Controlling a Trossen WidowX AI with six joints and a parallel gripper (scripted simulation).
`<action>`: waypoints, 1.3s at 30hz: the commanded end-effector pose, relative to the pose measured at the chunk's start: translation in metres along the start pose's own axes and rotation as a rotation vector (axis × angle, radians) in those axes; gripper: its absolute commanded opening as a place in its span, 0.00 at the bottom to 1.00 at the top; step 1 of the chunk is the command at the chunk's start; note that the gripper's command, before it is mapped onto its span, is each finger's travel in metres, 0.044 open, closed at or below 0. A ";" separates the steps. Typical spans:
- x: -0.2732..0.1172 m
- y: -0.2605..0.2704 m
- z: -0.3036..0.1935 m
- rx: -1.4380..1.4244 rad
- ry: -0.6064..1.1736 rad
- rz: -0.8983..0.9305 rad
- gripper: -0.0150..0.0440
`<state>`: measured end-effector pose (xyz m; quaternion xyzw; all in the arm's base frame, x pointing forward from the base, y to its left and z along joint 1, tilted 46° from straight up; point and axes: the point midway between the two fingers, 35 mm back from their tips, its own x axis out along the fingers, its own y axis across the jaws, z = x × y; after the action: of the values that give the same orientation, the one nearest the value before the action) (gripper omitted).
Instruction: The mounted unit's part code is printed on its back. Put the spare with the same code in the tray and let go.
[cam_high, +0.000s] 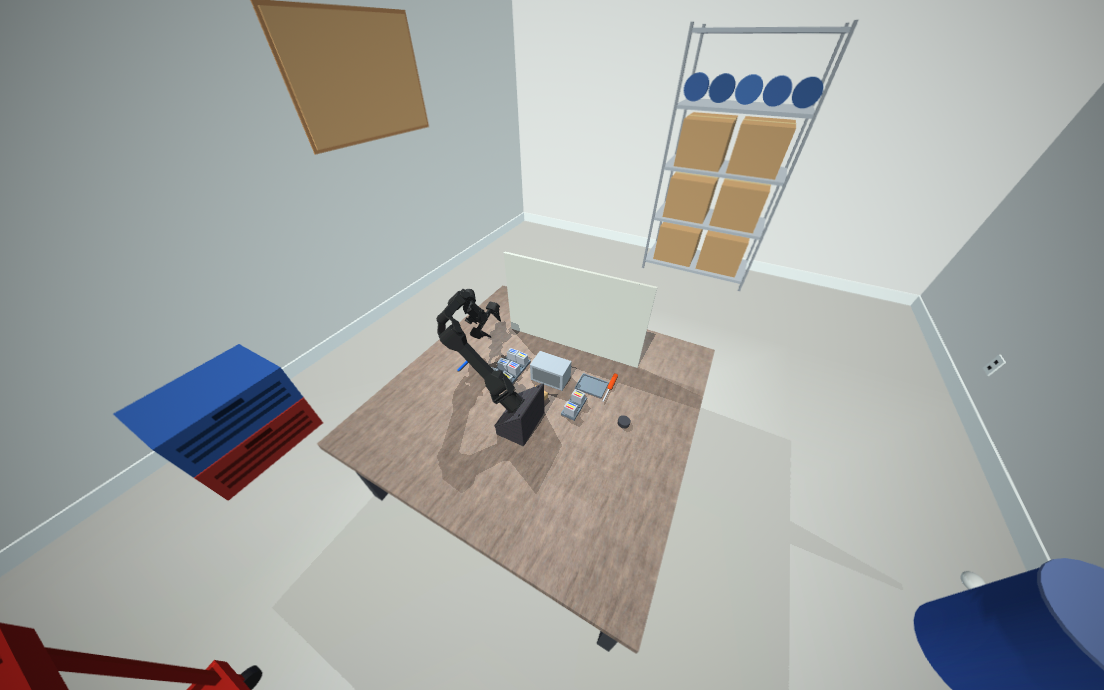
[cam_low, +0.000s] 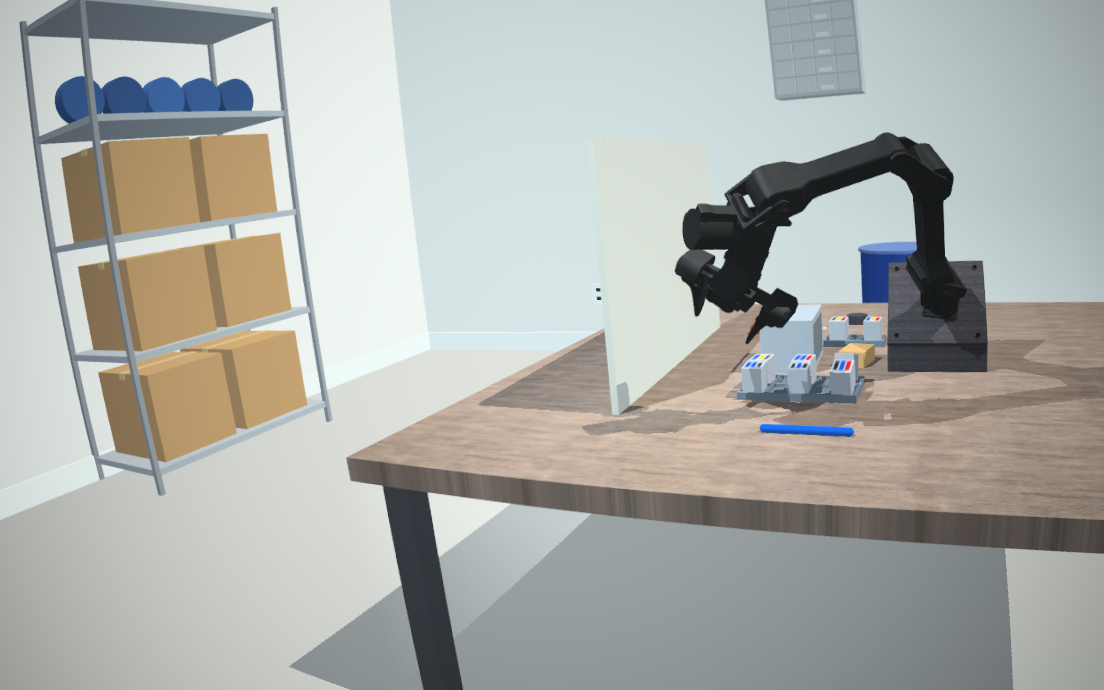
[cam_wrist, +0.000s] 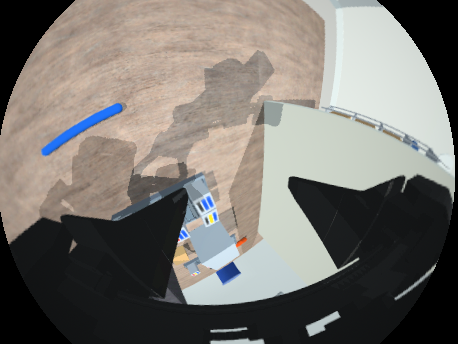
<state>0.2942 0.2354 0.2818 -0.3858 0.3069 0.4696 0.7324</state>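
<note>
My gripper (cam_high: 488, 327) (cam_low: 723, 327) (cam_wrist: 239, 187) is open and empty, in the air beside the pale upright panel and above the level of the spares. A light grey box (cam_high: 552, 361) (cam_low: 791, 341) (cam_wrist: 212, 242), apparently the mounted unit, stands on the table; no code on it is readable. Beside it, several grey spares with coloured bars, including one spare (cam_low: 755, 372) (cam_wrist: 210, 218) with yellow and blue, stand on a rack (cam_low: 753, 396). Two more spares (cam_high: 578, 396) (cam_high: 571, 409) stand on the box's other side. The shallow grey tray (cam_high: 591, 385) looks empty; the wrist view does not show it clearly.
The pale upright panel (cam_high: 578, 309) (cam_low: 655, 244) (cam_wrist: 300, 145) stands near the gripper. A blue rod (cam_low: 806, 429) (cam_wrist: 82, 129) lies before the rack. An orange-handled tool (cam_high: 613, 381) lies by the tray. A tan block (cam_low: 856, 354) and a dark round puck (cam_high: 623, 421) are also on the table.
</note>
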 end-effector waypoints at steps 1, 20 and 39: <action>0.030 -0.034 -0.053 0.212 0.106 0.101 1.00; 0.073 -0.098 -0.302 1.264 0.163 0.530 1.00; 0.121 -0.072 -0.309 1.344 0.128 0.574 1.00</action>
<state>0.3812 -0.0057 0.0548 0.2169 0.6615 0.3258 0.6397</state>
